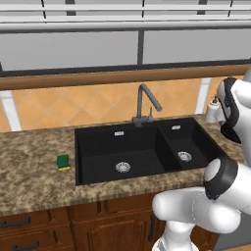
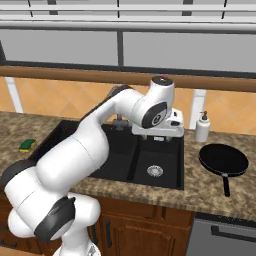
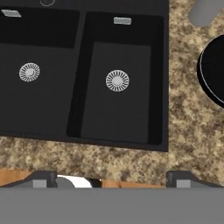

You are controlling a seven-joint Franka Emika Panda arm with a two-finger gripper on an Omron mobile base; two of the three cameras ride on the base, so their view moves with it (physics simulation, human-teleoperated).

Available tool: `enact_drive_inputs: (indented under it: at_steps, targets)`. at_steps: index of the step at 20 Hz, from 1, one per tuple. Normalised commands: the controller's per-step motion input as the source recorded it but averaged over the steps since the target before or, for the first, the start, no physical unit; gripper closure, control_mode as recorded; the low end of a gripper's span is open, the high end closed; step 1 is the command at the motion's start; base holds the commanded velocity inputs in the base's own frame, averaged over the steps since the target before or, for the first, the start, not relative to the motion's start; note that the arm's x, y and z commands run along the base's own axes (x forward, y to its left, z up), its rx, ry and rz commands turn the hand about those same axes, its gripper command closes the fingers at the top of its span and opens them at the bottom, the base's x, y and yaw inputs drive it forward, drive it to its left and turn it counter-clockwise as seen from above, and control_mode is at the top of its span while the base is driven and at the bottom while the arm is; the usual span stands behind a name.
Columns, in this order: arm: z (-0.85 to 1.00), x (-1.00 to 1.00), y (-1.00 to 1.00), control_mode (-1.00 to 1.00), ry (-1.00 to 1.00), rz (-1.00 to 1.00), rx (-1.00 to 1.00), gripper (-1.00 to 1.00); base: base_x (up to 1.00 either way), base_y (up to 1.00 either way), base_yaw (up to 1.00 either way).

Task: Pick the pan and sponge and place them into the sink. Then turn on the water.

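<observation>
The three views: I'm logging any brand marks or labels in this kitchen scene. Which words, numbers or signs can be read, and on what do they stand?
None can be read.
Soap dispenser: plain white, no label.
Sink: small pale plates on the back walls of both basins, no text legible.
Robot arm joint: a small dark mark, too blurred to read.
Sponge, pan, faucet: no markings.

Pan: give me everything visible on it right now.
The pan is a round, shallow, matte black frying pan with a long thin black handle pointing toward the counter's front edge. It sits flat and upright on the speckled stone counter, right of the sink and near the white soap bottle. It looks empty. Nothing grips or touches it.
</observation>
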Motion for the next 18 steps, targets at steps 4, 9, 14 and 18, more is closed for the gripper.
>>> enact_drive_inputs:
  at_steps: [4,9,14,18]
  targets:
    - [-0.32,0.0,-0.72,-1.0,0.0,0.0,-0.01,-1.0,0.0,0.0,0.0]
    - [-0.44,0.0,-0.34,-1.0,0.0,0.0,-0.15,-1.0,0.0,0.0,0.0]
    - [-0.46,0.0,-0.06,-1.0,0.02,-0.05,-0.23,-1.0,0.0,0.0,0.0]
    - [-0.3,0.0,-0.09,-1.0,0.08,-0.2,0.0,-1.0,0.0,0.0,0.0]
